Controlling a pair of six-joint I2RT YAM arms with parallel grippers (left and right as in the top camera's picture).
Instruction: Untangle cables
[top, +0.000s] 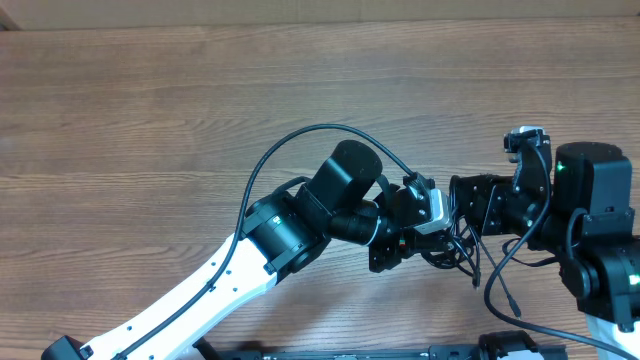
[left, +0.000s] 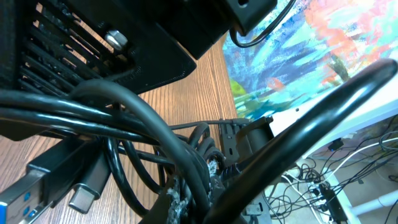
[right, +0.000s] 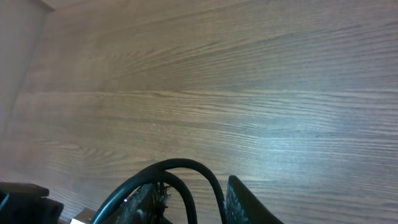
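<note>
The cables (top: 458, 256) are thin black cords bunched in a tangle between the two grippers, and one strand trails toward the front edge. In the left wrist view the cables (left: 130, 124) fill the frame, with two plug ends (left: 84, 193) hanging at lower left. My left gripper (left: 202, 199) is shut on the bundle, its frayed pads (left: 180, 198) pressed on the strands. From overhead, the left gripper (top: 395, 252) meets the tangle from the left and the right gripper (top: 460, 230) from above right. Two looped strands (right: 186, 169) run between the right gripper (right: 196, 202) fingers, which are closing on them.
A wood-grain table (top: 150, 120) stretches left and back. The left arm's thick black wire (top: 300, 140) arcs above its wrist. The right arm's body (top: 590, 220) stands at the right edge. A dark bar (top: 350, 352) lies along the table's front edge.
</note>
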